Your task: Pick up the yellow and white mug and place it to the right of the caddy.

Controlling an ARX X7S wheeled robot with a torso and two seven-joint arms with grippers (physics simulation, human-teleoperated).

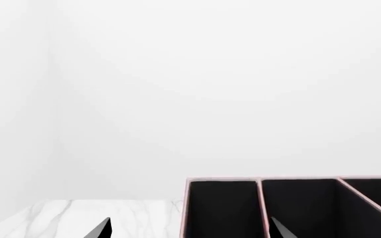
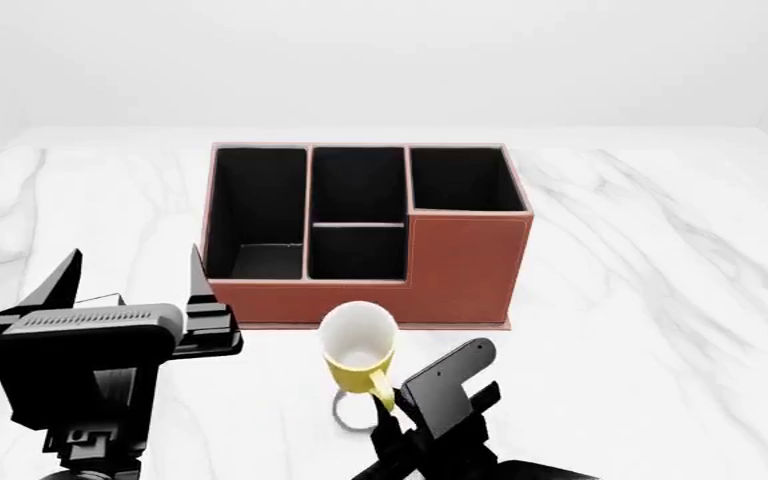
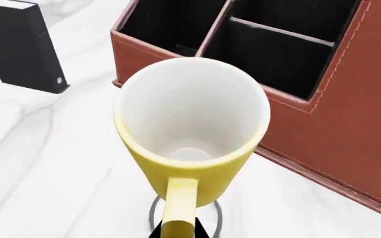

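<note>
Marble table [image 2: 678, 260] fills the head view, white w/ grey veins, white wall behind. Caddy [image 2: 471, 270] sits mid-table: reddish-brown, stepped front, black-lined compartments, thin base lip; taller block on its 3 o'clock side, lower front pockets toward 9. Left arm's gripper [image 2: 131, 285] is at abt 8 o'clock from the caddy, near its front-left corner, fingers spread wide apart, nothing between them; in the left wrist view only two dark fingertips [image 1: 101, 229] show at the frame edge, w/ caddy compartments [image 1: 296, 208] and a strip of table [image 1: 78, 218] ahead. Right gripper [image 2: 387, 400] is low in the head view, at 6 o'clock from the caddy, clamped on the handle of the yellow and white mug [image 2: 357, 350]. Mug is just in front of the caddy's front face, abt centre, tilted so the white inside faces the head cam; a ring-shaped shadow lies on the table beneath it, so it looks lifted off the surface. Right wrist view: mug [image 3: 190, 129] fills the middle, handle running down to the dark fingertips [image 3: 177, 233], caddy [image 3: 349, 124] close behind it. Small black upright shape beside the caddy's corner in that view, apart from it, is the left gripper; also visible in the head view.
</note>
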